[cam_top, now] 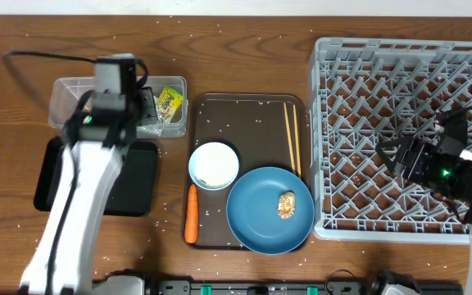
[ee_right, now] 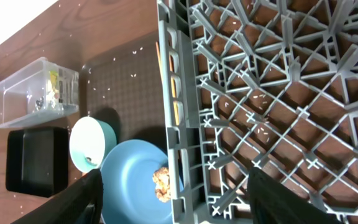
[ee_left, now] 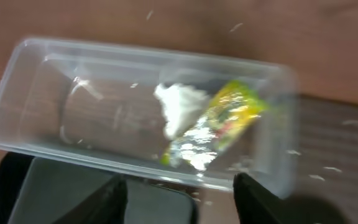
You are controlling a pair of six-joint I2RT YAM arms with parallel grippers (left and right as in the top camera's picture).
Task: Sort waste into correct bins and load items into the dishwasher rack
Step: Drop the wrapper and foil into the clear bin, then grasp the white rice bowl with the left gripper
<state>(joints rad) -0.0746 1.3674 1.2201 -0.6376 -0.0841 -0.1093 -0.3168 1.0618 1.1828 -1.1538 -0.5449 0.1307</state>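
Note:
My left gripper [cam_top: 149,109] is open and empty over the clear tub [cam_top: 68,90]. The tub [ee_left: 36,74] holds the white-silver wrapper [ee_left: 179,106] and the yellow-green packet [ee_left: 229,121]. The black tray [cam_top: 138,184] lies in front of it. The blue plate [cam_top: 256,217] carries the brown food lump [cam_top: 286,205]. The bowl [cam_top: 214,164], carrot [cam_top: 191,215] and chopsticks [cam_top: 292,139] lie on the brown serving tray. My right gripper [cam_top: 393,156] is open and empty above the grey rack [cam_top: 400,82]. The cups are out of view.
The brown serving tray [cam_top: 244,106] sits between the bins and the rack. Loose white rice [cam_top: 23,106] is scattered over the wooden table, the tray and the rack floor. A black cable runs at the back left.

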